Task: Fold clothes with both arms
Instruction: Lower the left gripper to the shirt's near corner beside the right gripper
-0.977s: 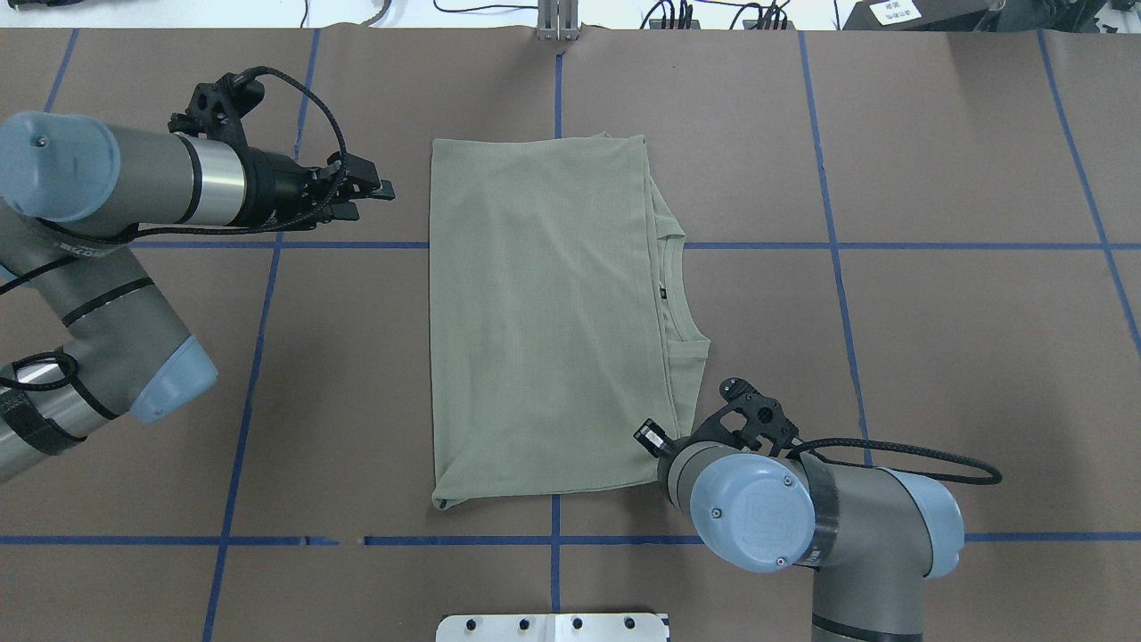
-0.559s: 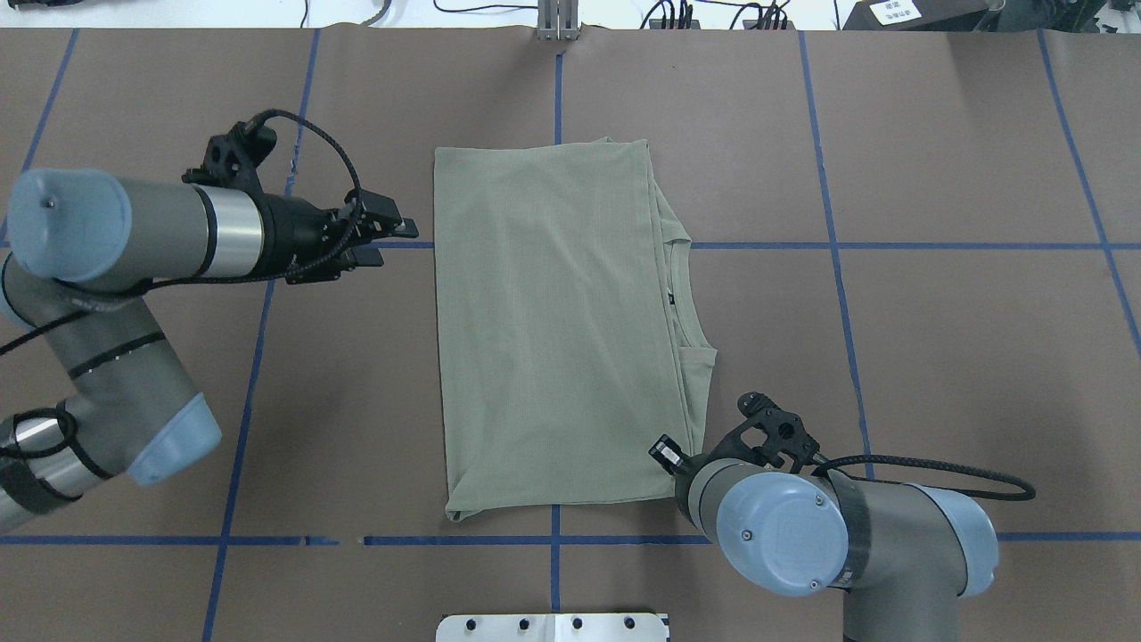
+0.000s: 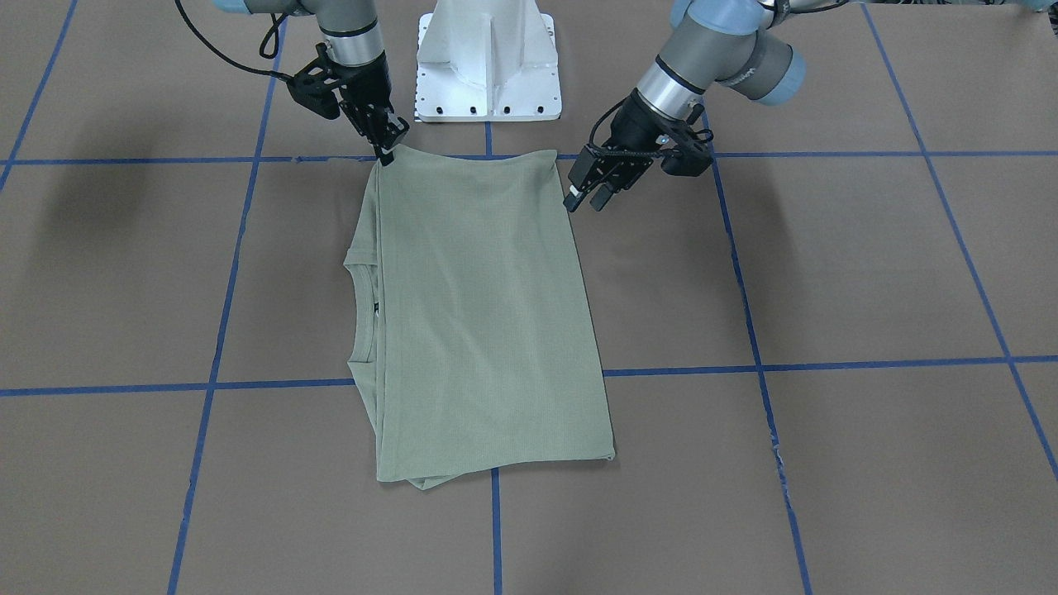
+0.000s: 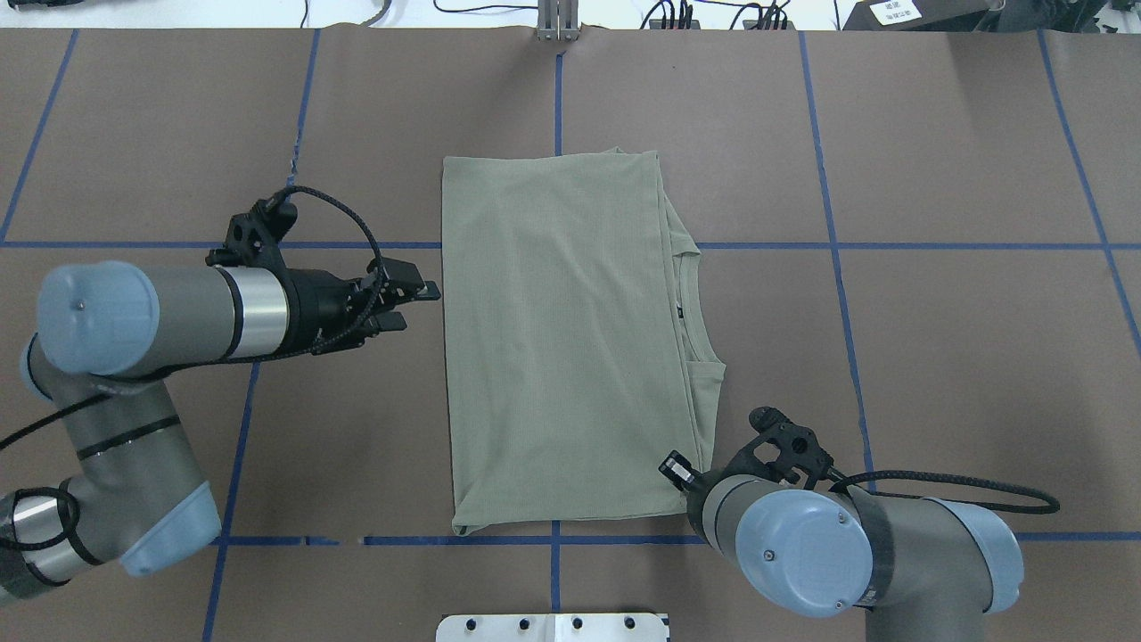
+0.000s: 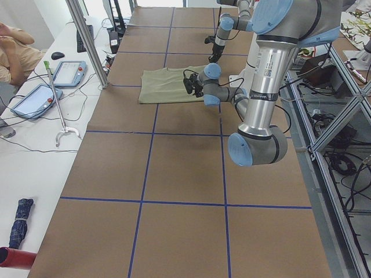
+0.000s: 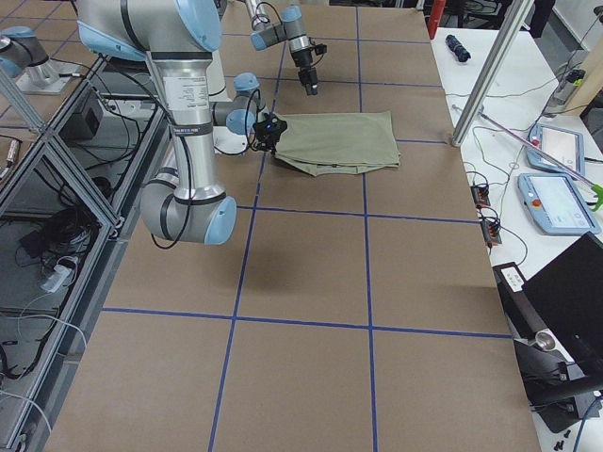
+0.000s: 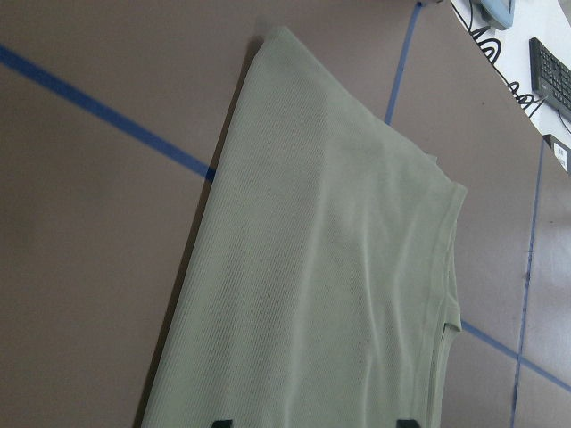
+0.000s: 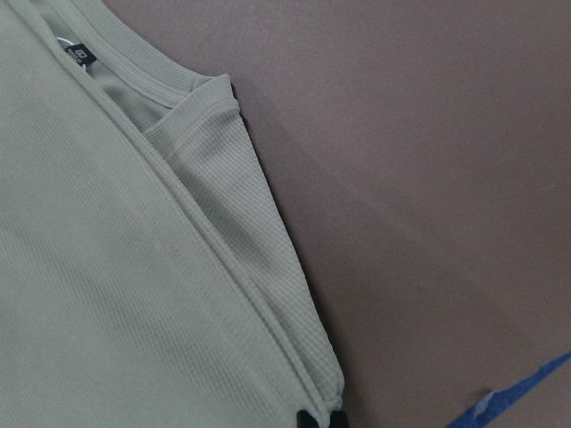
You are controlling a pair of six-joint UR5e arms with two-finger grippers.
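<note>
The sage-green shirt [image 4: 562, 339] lies flat on the brown paper-covered table [image 4: 936, 374], folded lengthwise into one long rectangle. Its ribbed collar [image 3: 359, 314] shows along the long side nearer the right arm [image 4: 891, 544], where the lower layers stick out a little from under the top fold. A small black neck label [image 3: 376, 308] sits just inside the collar opening.

The right claw [image 3: 386, 154] is at the shirt's corner on the collar side, at the end nearest the robot. Its fingertips are pressed close together on the layered edge of cloth there, and the wrist camera shows them pinching that corner. In the overhead view the wrist hides the claw itself.

The left arm [image 4: 178, 312] reaches in at a steep downward slant from the shirt's opposite long side. The left claw [image 4: 421, 304] is released, its two fingers spread wide and holding nothing. It hangs just beside the smooth folded edge, about midway along it in the overhead view, with a thin strip of table between fingertips and cloth. Its wrist camera looks along the shirt, the spread fingertips at the bottom of that view.

Blue tape lines [image 4: 891, 245] cross the table, and some run under the shirt. A white pedestal [image 3: 488, 58] stands beyond the shirt's robot-side end.
</note>
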